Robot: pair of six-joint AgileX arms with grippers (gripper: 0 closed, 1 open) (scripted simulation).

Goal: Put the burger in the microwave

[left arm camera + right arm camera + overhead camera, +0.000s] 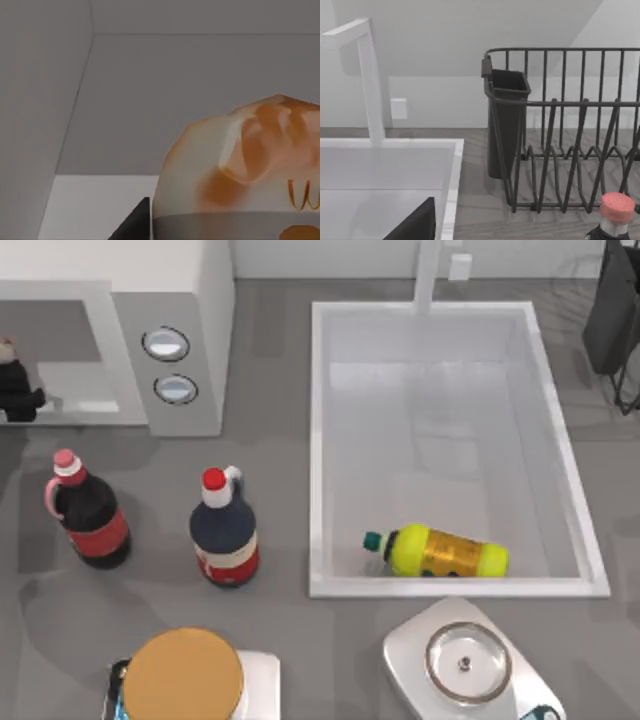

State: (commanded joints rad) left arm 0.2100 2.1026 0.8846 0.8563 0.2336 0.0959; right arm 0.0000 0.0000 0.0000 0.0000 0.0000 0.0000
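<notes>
**Count**
- Microwave (190, 300): one, white, with two round dials (166, 343) on its grey panel and the cavity open.
- Burger (240, 165): one.
- Dark bottles: three, all upright on the bench (280, 440). Two have a pink cap (88, 515) and one a red cap (225, 535).
- Yellow bottle (445, 552): one, lying on its side in the sink (450, 587).
- Orange-tan disc (183, 675): one.
- Scale (465, 660): one.
- Faucet (370, 85): one.
- Black wire rack (570, 150): one.

**Hands**
- Left hand (18, 390): reaches into the microwave cavity at the top view's left edge. The burger is directly in front of it, very close. Whether the hand is clamped on the burger cannot be told.
- Right hand (415, 225): beside the sink rim, with the rack beyond it. Its state cannot be told.

**Burger**
- Rounded pale tan bun with glossy orange-brown patches on top and a grey band below.
- It sits inside the cavity, with the grey walls behind it. The three dark bottles stand outside, well apart from the left hand.
</notes>
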